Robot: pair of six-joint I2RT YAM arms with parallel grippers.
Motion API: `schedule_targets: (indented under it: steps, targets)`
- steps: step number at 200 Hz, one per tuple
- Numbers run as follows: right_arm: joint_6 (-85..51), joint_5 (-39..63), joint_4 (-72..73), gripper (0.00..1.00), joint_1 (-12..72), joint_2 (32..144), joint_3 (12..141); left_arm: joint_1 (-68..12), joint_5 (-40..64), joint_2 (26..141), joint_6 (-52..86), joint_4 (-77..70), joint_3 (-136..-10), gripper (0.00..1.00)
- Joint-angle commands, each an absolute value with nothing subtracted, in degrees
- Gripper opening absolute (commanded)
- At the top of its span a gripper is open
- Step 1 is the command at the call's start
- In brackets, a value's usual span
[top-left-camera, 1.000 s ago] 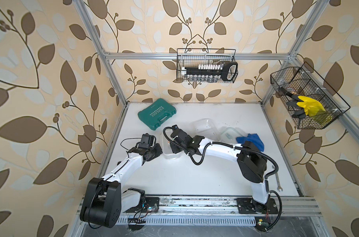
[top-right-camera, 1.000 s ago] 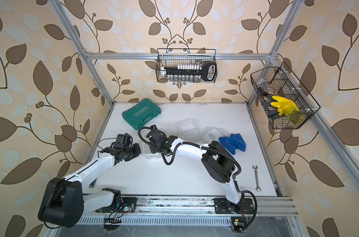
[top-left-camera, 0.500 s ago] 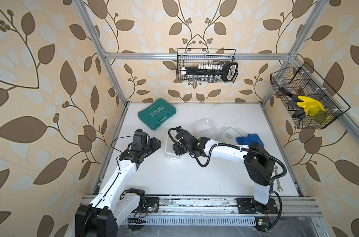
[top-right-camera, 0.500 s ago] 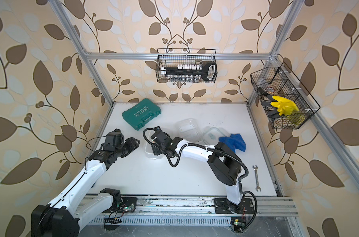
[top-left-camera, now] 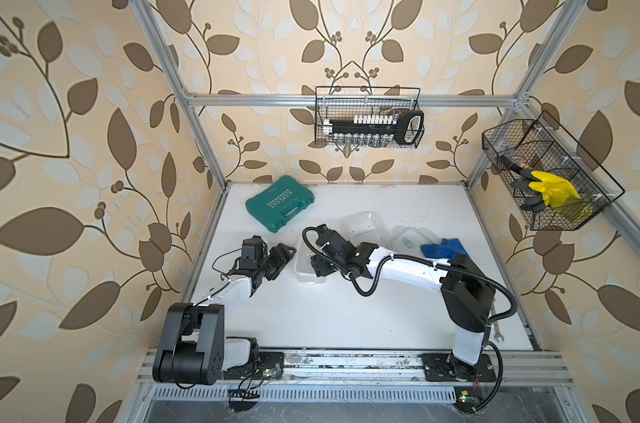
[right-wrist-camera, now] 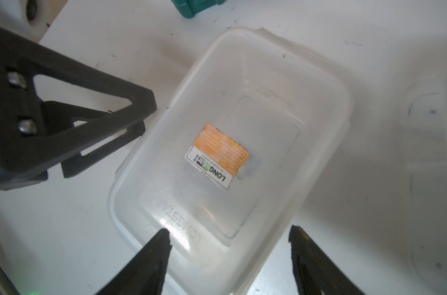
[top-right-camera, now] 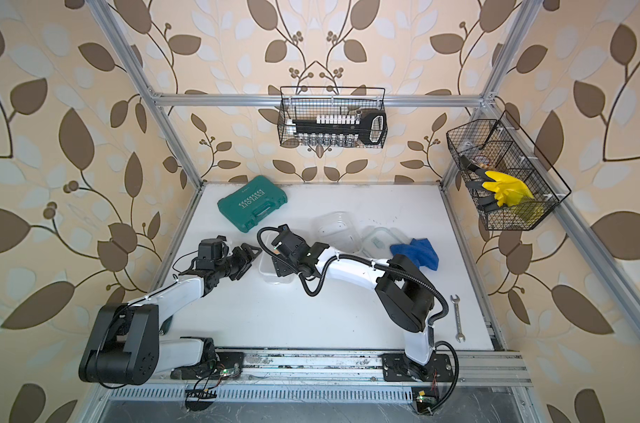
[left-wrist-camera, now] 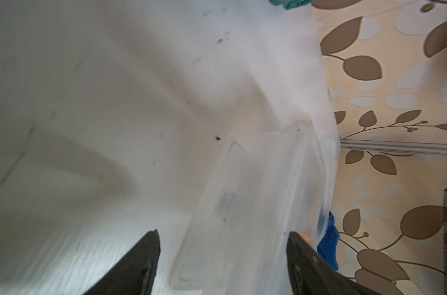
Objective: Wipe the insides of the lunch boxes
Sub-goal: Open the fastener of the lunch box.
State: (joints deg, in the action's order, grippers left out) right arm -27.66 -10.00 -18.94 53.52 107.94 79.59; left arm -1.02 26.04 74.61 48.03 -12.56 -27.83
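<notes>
The right gripper (right-wrist-camera: 230, 228) hangs with its jaws spread wide and holds nothing. It is positioned directly above the open deep lunch box (right-wrist-camera: 268, 89), over the box's right half as seen in both top views. An orange and white label (right-wrist-camera: 217, 155) shows at the middle of the box floor.

The left gripper (top-left-camera: 287, 258) is also spread wide and is empty. It sits low, just to the left of the deep lunch box. In the right wrist view one fingertip comes up to the box's left rim, but contact cannot be confirmed.

The deep lunch box stands open side up on the white table (top-left-camera: 347, 315), left of centre.

The second lunch box (top-left-camera: 366, 225), clear and open, stands farther back and to the right, apart from the first. Just to its right lies another clear plastic piece (top-left-camera: 408, 236); whether it is a lid or a tub cannot be told. A blue cloth (top-left-camera: 444, 249) lies against that piece's right side.

A closed green tool case (top-left-camera: 280, 203) rests at the far left of the table. A wrench (top-right-camera: 456, 318) lies at the near right edge.
</notes>
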Motion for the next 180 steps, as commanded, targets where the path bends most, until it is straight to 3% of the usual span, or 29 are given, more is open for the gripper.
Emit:
schedule_targets:
  steps: [1, 106, 134, 180]
  targets:
    - [-28.6, -9.6, -19.3, 0.75, 53.0, 105.5, 77.9, -0.3, 30.0, 75.8, 51.8, -25.6, -26.8, 0.8]
    - [-29.7, -10.0, -19.6, 0.76, 51.7, 103.0, 75.7, 0.0, 36.7, 89.9, 66.4, -52.5, -23.3, 0.75]
    - [-29.8, -10.9, -19.6, 0.76, 51.3, 101.3, 74.5, 0.0, 36.7, 85.6, 68.2, -52.9, -22.7, 0.72]
    - [-29.8, -11.1, -19.9, 0.76, 51.1, 100.2, 73.3, -0.1, 34.7, 70.4, 63.4, -37.2, -24.6, 0.73]
